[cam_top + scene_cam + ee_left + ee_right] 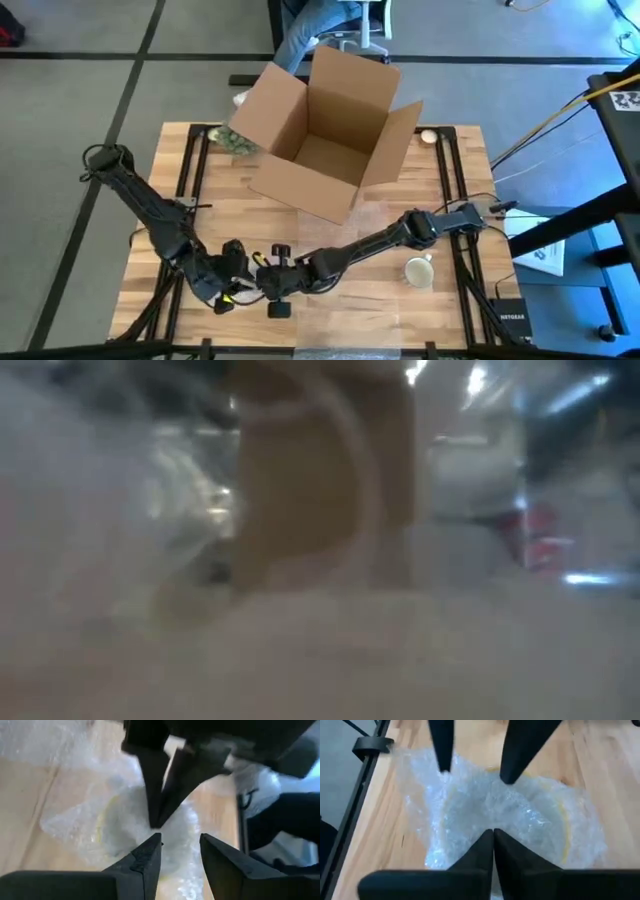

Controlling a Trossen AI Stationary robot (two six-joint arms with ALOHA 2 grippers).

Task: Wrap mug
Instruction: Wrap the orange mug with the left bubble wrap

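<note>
Bubble wrap lies bunched on the wooden surface directly under both grippers, with a yellow curve showing through it. The right gripper has its fingers pressed together, their tips above the wrap, holding nothing. Facing it tip to tip, the left gripper stands with a narrow gap between its fingers, holding nothing. A mug sits uncovered beside the right arm, well behind its gripper. An open cardboard box stands farther off.

Open cardboard box at the back of my wooden tabletop, black Netgear box at its right edge, person's jeans-clad leg beyond
</note>
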